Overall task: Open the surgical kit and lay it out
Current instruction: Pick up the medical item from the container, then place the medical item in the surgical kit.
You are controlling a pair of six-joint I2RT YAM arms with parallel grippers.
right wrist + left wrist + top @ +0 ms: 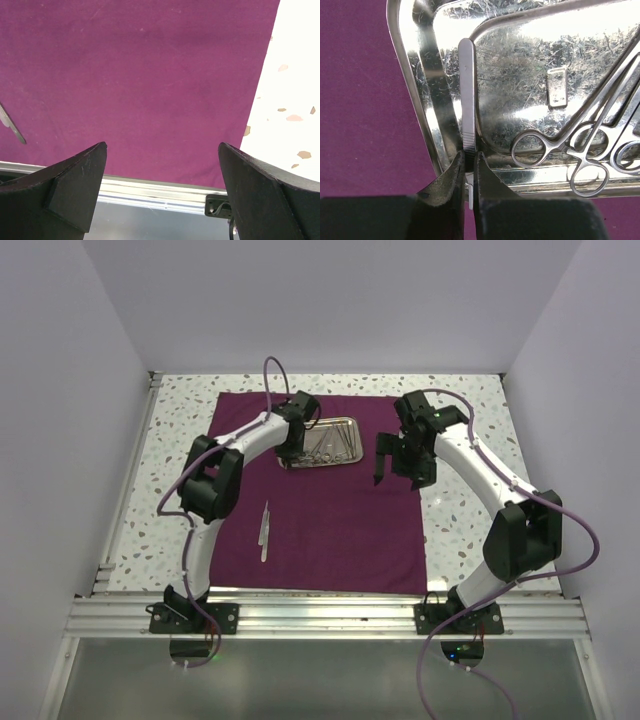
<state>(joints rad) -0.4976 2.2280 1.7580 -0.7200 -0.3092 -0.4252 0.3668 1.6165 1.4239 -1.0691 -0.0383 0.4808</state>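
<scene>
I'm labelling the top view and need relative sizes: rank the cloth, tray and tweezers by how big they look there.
1. cloth, by far the largest
2. tray
3. tweezers, a thin sliver

All lie flat at table level, so nearness hardly skews this.

left hand [469, 157]: stretched forward, pinched tight | right hand [162, 146]: aloft, tilted downward, spread wide apart
</scene>
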